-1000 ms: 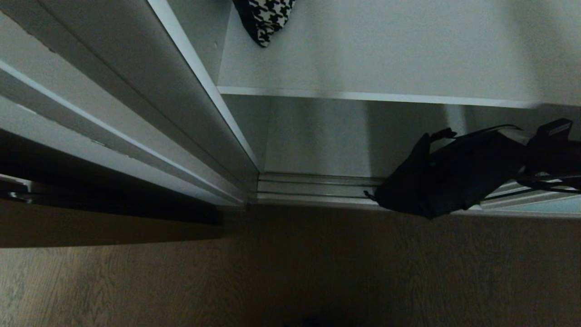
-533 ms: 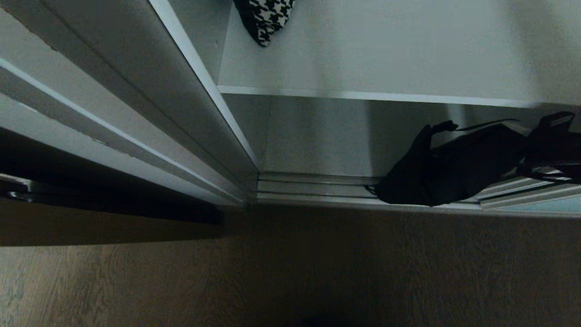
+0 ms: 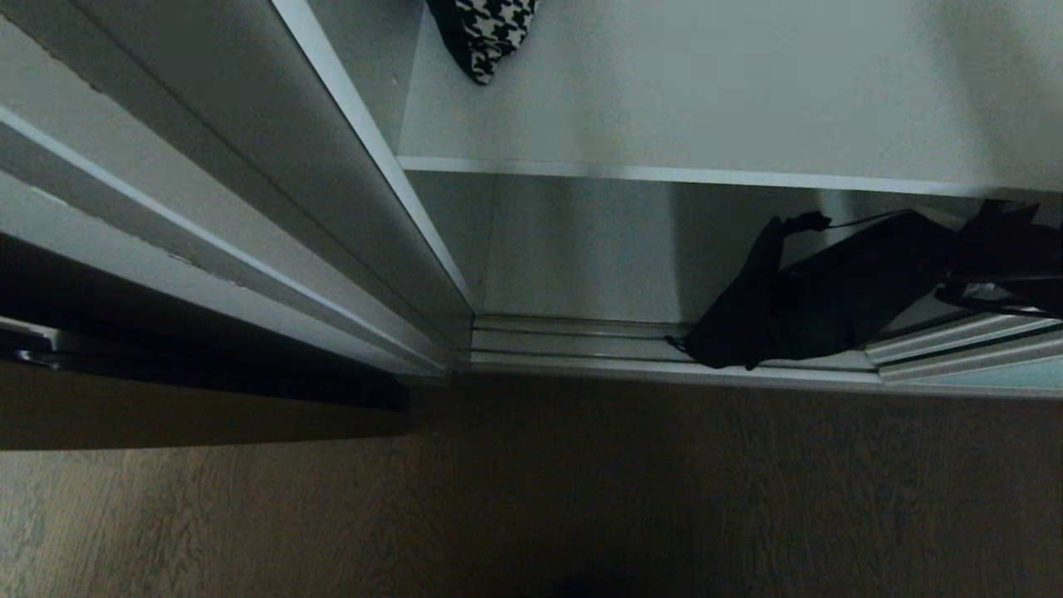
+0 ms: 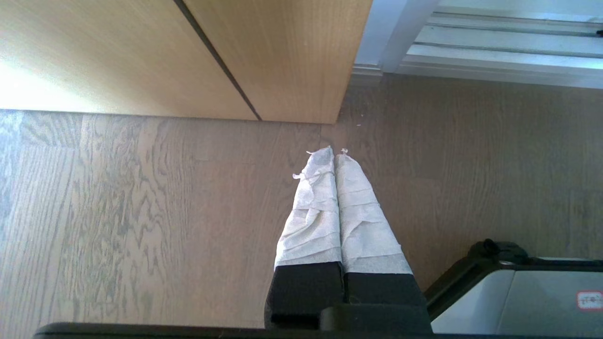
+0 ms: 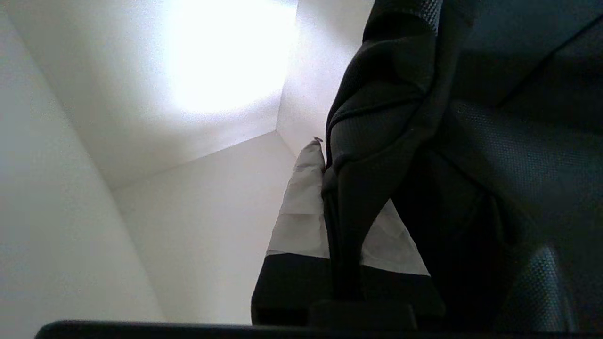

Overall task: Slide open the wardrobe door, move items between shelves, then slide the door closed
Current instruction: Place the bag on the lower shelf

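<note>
Soft bag carried into the lower compartment

Right pincer (image 5: pixel 330 197) is clamped on the black bag (image 3: pixel 830 303), which sags limply over the wardrobe's bottom front edge; light and floppy, best held by bunched fabric or strap.

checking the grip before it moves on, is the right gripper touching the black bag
Touching. In the right wrist view the right gripper has its jaws closed on a fold of the black fabric bag, the cloth pinched between them.
</note>
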### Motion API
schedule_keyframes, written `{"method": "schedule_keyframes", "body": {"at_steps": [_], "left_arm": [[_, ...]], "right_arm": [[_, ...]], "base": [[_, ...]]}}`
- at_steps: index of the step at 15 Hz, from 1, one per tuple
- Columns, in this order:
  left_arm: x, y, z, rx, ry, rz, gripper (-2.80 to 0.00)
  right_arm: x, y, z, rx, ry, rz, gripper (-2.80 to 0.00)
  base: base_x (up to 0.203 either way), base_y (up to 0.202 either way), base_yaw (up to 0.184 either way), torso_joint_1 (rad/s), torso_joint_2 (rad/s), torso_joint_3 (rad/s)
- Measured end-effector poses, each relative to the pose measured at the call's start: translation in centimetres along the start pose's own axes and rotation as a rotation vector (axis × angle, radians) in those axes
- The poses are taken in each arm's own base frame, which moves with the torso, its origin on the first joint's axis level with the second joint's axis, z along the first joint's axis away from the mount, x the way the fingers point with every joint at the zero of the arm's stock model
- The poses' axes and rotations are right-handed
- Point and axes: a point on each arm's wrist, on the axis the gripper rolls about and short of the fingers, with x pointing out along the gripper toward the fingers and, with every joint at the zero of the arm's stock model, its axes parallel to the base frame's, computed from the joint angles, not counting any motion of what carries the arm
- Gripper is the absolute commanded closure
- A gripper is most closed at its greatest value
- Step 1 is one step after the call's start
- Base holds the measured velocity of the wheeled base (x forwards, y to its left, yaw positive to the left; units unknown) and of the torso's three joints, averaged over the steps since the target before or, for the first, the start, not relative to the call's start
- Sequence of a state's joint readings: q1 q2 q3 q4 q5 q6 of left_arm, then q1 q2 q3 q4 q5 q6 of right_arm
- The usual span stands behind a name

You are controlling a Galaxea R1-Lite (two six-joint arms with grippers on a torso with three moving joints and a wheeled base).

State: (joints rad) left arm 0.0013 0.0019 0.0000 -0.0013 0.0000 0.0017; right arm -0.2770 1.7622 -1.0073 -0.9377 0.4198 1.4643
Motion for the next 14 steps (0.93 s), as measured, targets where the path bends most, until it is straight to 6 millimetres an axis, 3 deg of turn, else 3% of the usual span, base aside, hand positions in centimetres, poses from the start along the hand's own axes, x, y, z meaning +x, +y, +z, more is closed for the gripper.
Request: {"method": "schedule_keyframes", "body": {"at_steps": [4,14], "left_arm": [[0.0,0.0,0.0,0.000,0.000,0.000,0.00],[0.0,0.0,0.0,0.000,0.000,-0.001,0.00]], "right_arm": [[-0.7,-0.2,0.3,0.009,-0.013,-0.002,0.00],[-3.2,2.7,1.5,0.053,-0.073,0.053,0.00]], "base": [[0.000,0.000,0.000,0.000,0.00,0.000],[0.000,0.000,0.000,0.000,0.00,0.000]]}}
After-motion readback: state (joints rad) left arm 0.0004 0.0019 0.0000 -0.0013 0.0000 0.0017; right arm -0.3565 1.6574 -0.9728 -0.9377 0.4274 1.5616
